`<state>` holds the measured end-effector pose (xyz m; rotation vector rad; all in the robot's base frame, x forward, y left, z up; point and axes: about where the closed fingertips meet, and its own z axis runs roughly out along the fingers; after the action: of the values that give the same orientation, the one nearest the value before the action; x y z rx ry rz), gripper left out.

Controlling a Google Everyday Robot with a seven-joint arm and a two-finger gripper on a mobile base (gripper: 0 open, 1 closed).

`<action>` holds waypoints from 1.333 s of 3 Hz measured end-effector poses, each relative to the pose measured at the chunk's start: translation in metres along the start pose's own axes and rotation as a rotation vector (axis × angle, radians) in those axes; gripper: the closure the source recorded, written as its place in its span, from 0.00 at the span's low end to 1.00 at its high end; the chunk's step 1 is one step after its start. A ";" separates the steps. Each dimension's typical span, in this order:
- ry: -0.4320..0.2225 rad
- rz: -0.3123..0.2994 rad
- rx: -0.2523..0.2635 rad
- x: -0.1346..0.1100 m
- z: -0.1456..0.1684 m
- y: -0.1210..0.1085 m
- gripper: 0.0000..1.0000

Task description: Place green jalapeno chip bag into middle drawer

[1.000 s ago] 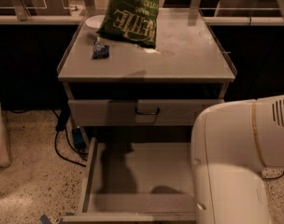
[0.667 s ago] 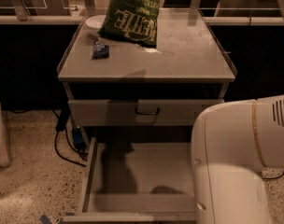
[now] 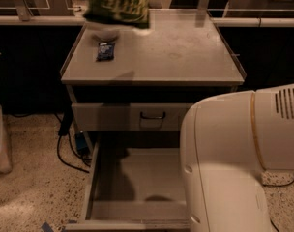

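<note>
Because the green jalapeno chip bag [image 3: 119, 4] hangs over the back left of the counter [image 3: 176, 52] with its top cut off by the frame edge, the jaws must be somewhere above, out of view; I cannot tell how far open they are, but they hold the bag. The bag seems raised clear of the surface, just behind a small dark blue packet [image 3: 104, 50]. The middle drawer [image 3: 142, 178] stands pulled out below to receive it, though the white arm housing [image 3: 243, 163] hides its right side.

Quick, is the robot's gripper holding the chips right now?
Gripper: out of view, maybe above the top edge where the green jalapeno chip bag is cut off; yes, it is holding the chips.
</note>
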<state>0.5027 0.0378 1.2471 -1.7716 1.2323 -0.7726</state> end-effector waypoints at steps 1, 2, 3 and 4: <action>-0.046 0.013 -0.057 -0.014 0.003 0.000 1.00; -0.072 0.049 -0.022 -0.011 -0.008 -0.016 1.00; -0.073 0.048 -0.015 -0.012 -0.011 -0.018 1.00; -0.079 0.076 -0.050 -0.007 0.002 0.008 1.00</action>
<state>0.4981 0.0434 1.2388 -1.7680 1.2686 -0.6276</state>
